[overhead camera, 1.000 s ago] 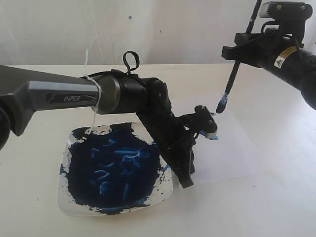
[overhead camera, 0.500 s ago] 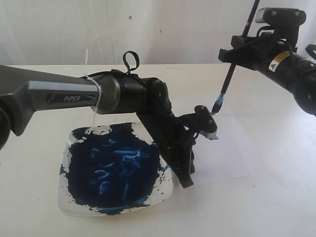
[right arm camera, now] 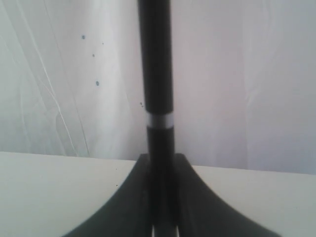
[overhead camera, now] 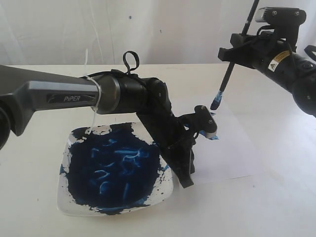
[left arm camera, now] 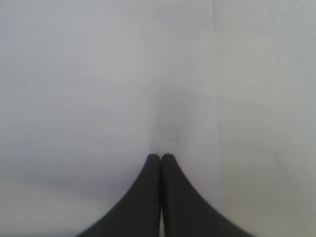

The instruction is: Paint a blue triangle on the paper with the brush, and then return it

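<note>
My right gripper is shut on the black handle of the brush, high above the table. The brush hangs tilted, and its blue-stained tip is in the air over the far part of the paper. My left gripper is shut with nothing in it, its tips down on the paper near the sheet's front edge. A speck of blue paint shows on the paper beside the left wrist. The blue triangle's shape is hidden behind that arm.
A square white dish smeared with dark blue paint sits at the front left, right beside the left arm's wrist. The left arm stretches across from the left. Cream tabletop surrounds the sheet, and a white wall stands behind.
The right gripper has shifted slightly left with the brush, so the blue tip has moved a little left. The left arm has stayed still.
</note>
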`<state>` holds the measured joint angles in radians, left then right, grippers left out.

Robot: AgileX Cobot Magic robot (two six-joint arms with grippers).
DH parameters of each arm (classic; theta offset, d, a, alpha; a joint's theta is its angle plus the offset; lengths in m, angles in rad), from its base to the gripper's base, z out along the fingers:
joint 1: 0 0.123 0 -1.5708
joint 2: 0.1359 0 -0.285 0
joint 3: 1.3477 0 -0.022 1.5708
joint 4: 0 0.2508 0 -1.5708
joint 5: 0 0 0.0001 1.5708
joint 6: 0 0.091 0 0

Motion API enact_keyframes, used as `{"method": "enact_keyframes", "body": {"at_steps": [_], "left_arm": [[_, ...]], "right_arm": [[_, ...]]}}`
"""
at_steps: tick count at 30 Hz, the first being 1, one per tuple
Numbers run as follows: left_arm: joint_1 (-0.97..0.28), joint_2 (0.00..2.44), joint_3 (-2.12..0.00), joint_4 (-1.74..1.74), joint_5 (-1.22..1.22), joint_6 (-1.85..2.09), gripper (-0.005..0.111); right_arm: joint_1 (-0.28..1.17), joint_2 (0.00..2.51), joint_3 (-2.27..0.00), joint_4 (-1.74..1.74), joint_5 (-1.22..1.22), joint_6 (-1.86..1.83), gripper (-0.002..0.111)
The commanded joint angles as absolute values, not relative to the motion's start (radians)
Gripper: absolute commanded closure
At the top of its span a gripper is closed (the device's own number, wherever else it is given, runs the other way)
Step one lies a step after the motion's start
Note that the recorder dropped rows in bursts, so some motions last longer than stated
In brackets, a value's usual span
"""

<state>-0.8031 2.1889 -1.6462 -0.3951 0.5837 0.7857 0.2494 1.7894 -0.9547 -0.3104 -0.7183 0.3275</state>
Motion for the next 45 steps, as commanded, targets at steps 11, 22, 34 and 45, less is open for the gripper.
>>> {"method": "enact_keyframes", "body": {"at_steps": [11, 22, 34, 45], "left_arm": [[-0.81, 2.197, -1.648, -0.403, 0.598, 0.784, 0.107], [-0.81, 2.197, -1.648, -0.403, 0.598, 0.784, 0.107], [-0.81, 2.197, -1.648, -0.403, 0.598, 0.784, 0.107], [-0.81, 2.197, -1.648, -0.403, 0.598, 0.784, 0.107]], "right_arm": [[0.239, 1.809, -1.011, -0.305, -0.691, 0.309, 0.108], [0.239, 1.811, -1.013, -0.313, -0.655, 0.314, 0.108], [0.139, 1.811, -1.025, -0.611, -0.737, 0.554, 0.108], [0.138, 1.837, -1.025, -0.707, -0.818, 0.61, 0.108]]}}
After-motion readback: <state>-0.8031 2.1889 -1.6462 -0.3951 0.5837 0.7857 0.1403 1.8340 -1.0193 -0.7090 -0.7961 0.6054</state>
